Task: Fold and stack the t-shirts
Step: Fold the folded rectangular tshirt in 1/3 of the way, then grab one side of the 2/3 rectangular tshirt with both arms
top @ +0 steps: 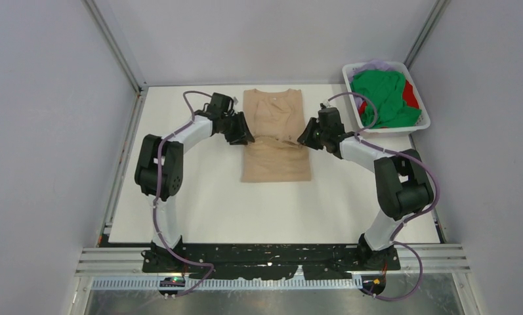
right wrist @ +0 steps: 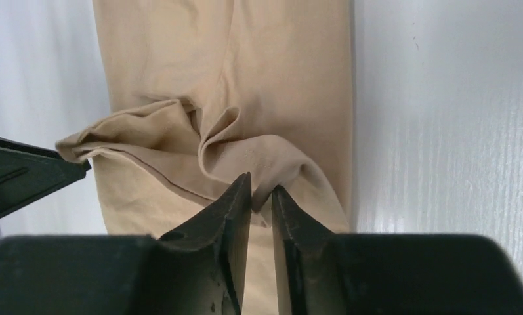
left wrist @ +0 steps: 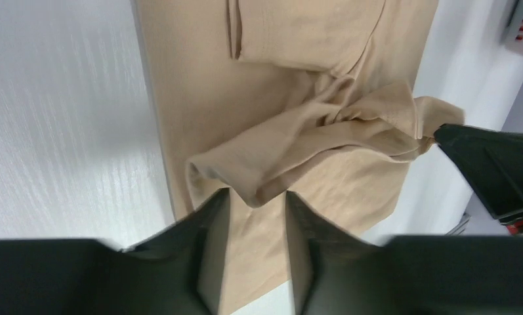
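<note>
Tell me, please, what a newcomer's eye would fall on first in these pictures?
The large beige t-shirt lies in the middle of the table, with a rumpled ridge of cloth bunched across its middle. The left claw and right claw sit at opposite ends of that ridge, tips at the cloth. In the far right corner, a white basket holds a green shirt and a red shirt.

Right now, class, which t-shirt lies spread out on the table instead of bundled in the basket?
The beige t-shirt, flat on the white table; the green t-shirt and red t-shirt are heaped in the basket.
</note>
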